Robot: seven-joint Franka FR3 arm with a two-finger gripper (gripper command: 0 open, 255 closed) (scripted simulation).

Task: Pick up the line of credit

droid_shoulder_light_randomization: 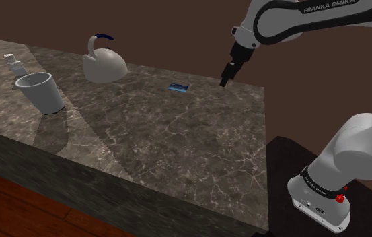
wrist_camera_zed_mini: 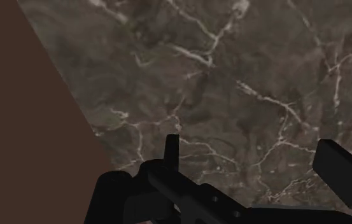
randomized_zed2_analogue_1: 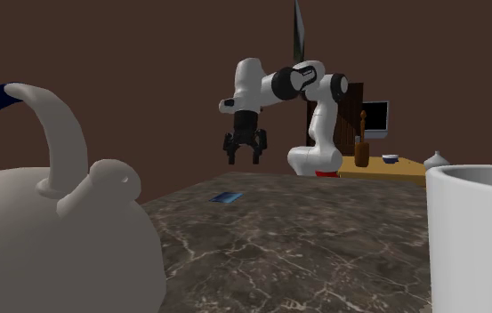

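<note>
- Hovering over the table (droid_shoulder_light_randomization: 144,134) edge, upper right of the shoulder view, your fingers (droid_shoulder_light_randomization: 225,81) are standing open and empty.
- The blue card (droid_shoulder_light_randomization: 177,87) is lying flat on the table, left of them.

The shoulder view looked down over the marble counter (droid_shoulder_light_randomization: 177,134) from beside the stand (droid_shoulder_light_randomization: 282,156). The second exterior view sat low behind the kettle (randomized_zed2_analogue_1: 57,240), facing the arm (randomized_zed2_analogue_1: 270,84) across it. The wrist view hung close above.
</note>
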